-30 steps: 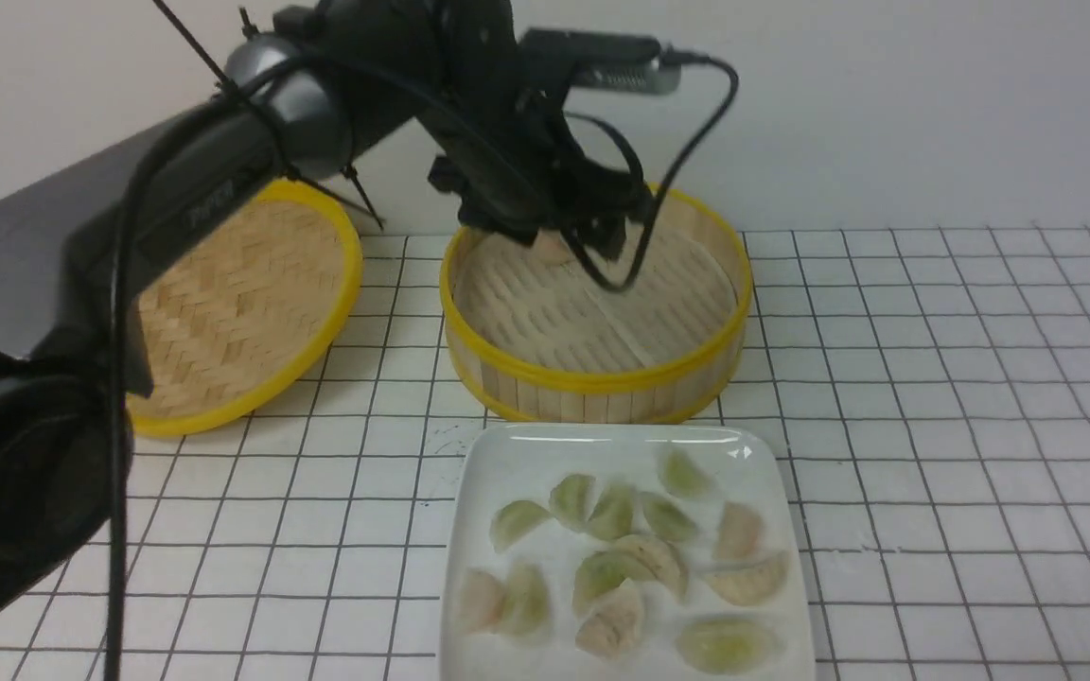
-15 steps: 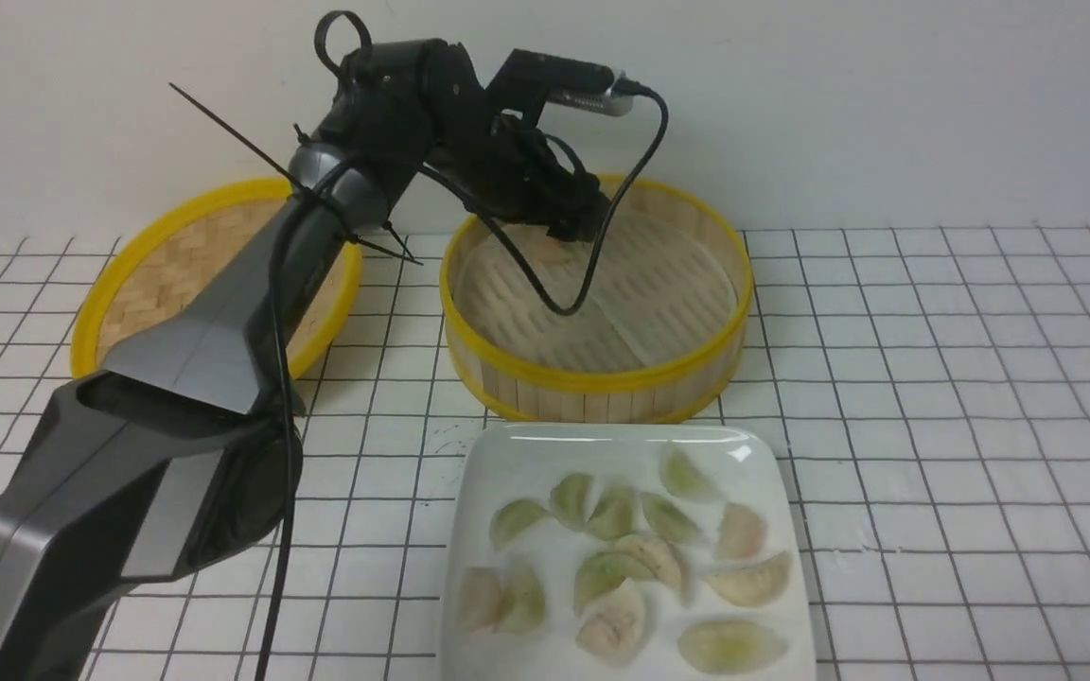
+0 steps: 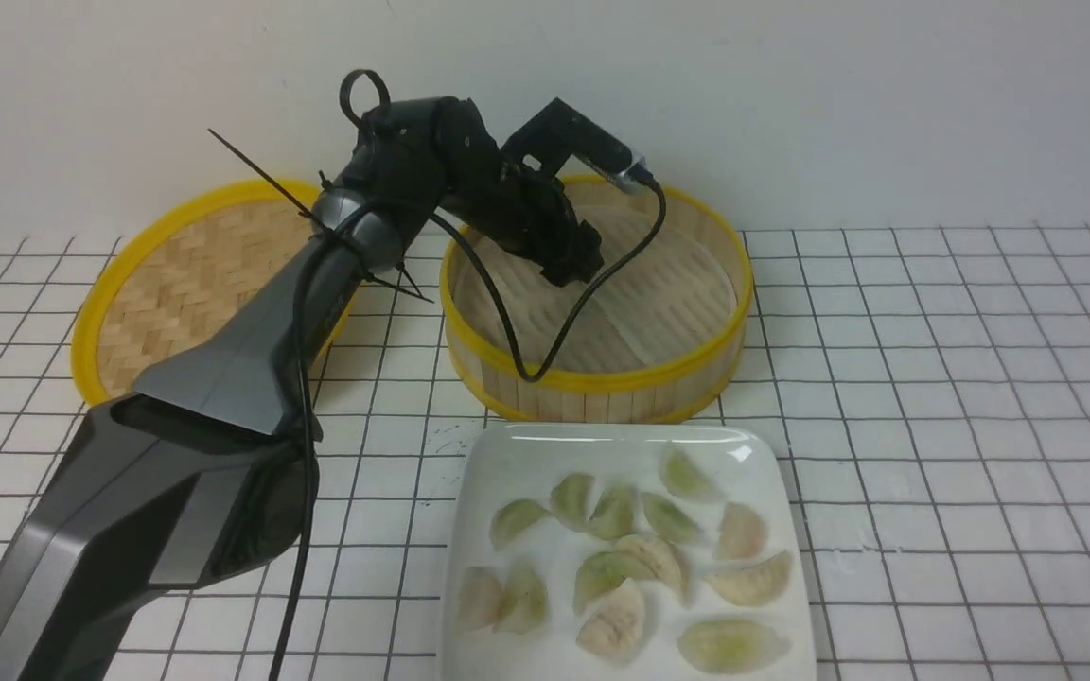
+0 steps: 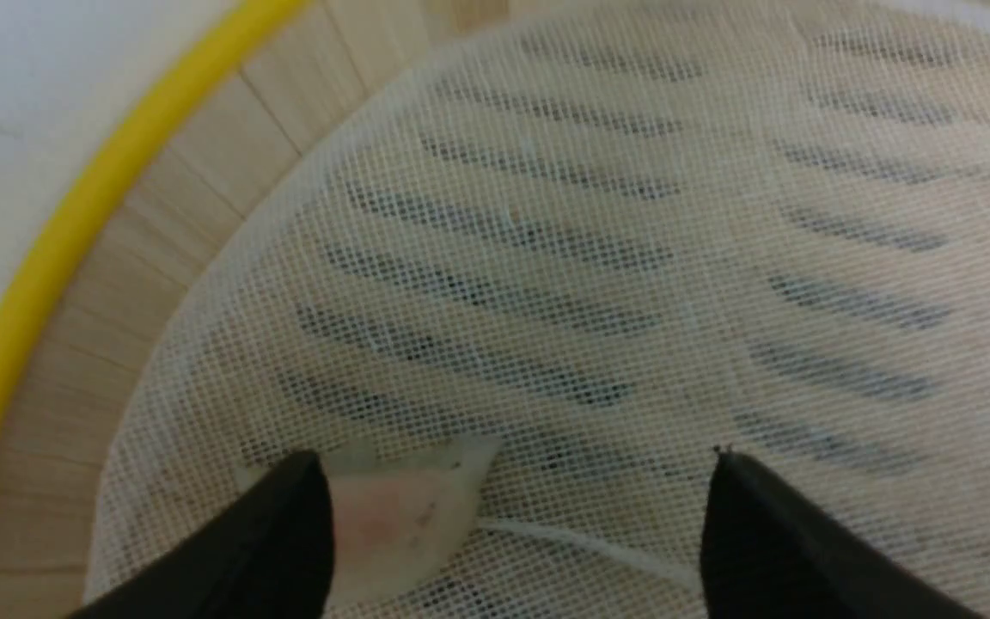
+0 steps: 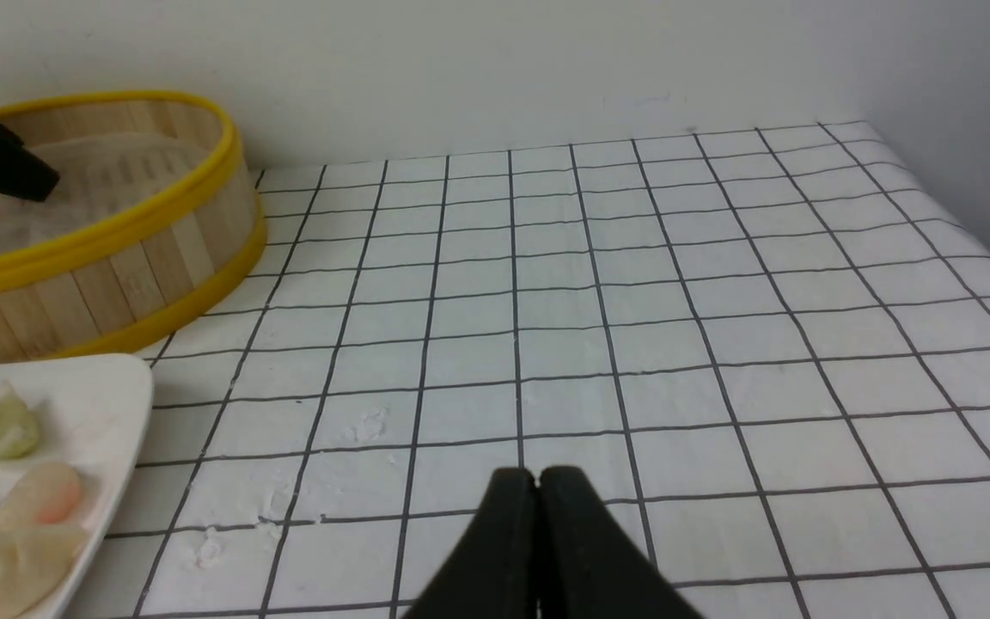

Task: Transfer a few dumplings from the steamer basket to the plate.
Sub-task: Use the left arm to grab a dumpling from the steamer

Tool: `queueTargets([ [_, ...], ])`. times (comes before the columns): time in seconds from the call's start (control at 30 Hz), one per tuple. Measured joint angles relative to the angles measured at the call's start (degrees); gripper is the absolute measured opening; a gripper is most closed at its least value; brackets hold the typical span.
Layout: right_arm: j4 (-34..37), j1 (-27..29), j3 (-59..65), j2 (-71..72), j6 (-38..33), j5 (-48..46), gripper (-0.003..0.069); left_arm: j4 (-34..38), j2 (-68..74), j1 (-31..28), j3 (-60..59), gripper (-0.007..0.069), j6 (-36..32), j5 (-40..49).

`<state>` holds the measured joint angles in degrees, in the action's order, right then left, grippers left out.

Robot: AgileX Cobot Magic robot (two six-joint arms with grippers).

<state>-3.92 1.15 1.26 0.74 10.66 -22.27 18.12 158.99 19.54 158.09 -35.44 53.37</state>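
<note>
Steamer basket [image 3: 602, 383] is holding one pink dumpling [image 4: 400, 516] on its mesh liner [image 4: 632, 258], near the wall. Plate [image 3: 526, 454] is carrying crowded dumplings [image 3: 644, 558] (green and pink). Left gripper [image 4: 514, 464] is hanging inside the basket, fingers spread, one tip over that dumpling. Right gripper [image 5: 538, 481], fingers pressed together, is hovering over open grid cloth [image 5: 718, 301].

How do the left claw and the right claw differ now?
The left claw is open; the right claw is shut. The left claw is in the steamer basket, a pale pink dumpling by one finger; the right claw hangs above the grid table. Both are black and hold nothing.
</note>
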Motion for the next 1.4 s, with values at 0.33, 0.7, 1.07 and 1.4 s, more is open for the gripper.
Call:
queueTargets([
  [0.33,0.0,0.0,0.0,0.0,0.0,0.0,-0.0015,-2.1,1.1,-0.1,1.2,0.0302,0.8,-1.2],
  [0.7,0.0,0.0,0.0,0.0,0.0,0.0,-0.0015,0.2,-1.9,-0.1,9.9,-0.0006,7.1,17.5],
  [1.07,0.0,0.0,0.0,0.0,0.0,0.0,-0.0015,-3.6,-1.3,-0.2,10.5,-0.0002,6.5,12.6],
  [1.4,0.0,0.0,0.0,0.0,0.0,0.0,-0.0015,-4.5,5.6,-0.6,10.5,0.0340,0.1,1.8],
])
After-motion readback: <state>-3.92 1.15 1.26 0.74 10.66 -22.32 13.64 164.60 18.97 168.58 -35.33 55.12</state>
